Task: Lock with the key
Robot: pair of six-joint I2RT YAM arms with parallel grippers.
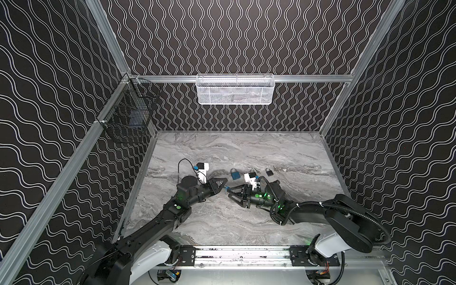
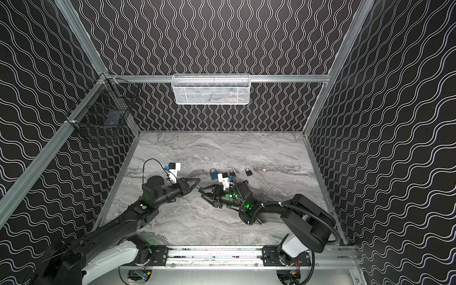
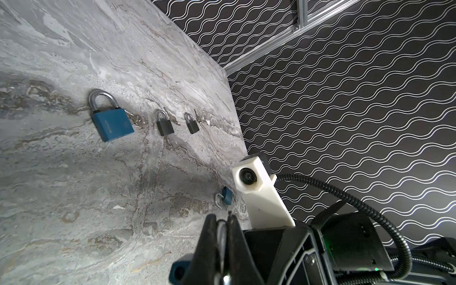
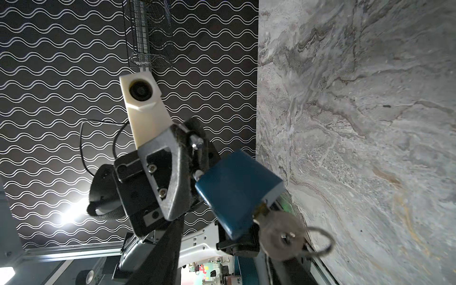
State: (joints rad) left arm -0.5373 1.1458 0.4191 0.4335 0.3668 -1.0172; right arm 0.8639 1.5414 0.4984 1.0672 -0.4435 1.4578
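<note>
In the right wrist view a small blue padlock (image 4: 237, 192) hangs in the air with a silver key (image 4: 281, 234) in its keyhole, a wire ring dangling from the key. My left gripper (image 3: 222, 218) is shut on the padlock's silver shackle; part of the blue body (image 3: 177, 271) shows below its fingers. In both top views the left gripper (image 1: 226, 183) (image 2: 199, 181) meets my right gripper (image 1: 229, 193) (image 2: 201, 193) tip to tip over the table's middle. The right gripper (image 4: 244, 232) is open, its two dark fingers standing either side of the key and apart from it.
A larger blue padlock (image 3: 111, 123) (image 1: 235, 174) and two black padlocks (image 3: 164, 123) (image 3: 192, 123) lie in a row behind the grippers, keys beside them. Another small blue padlock (image 3: 225, 196) lies past my left fingertips. A white basket (image 1: 234, 88) and a black wire basket (image 1: 130, 111) hang on the walls.
</note>
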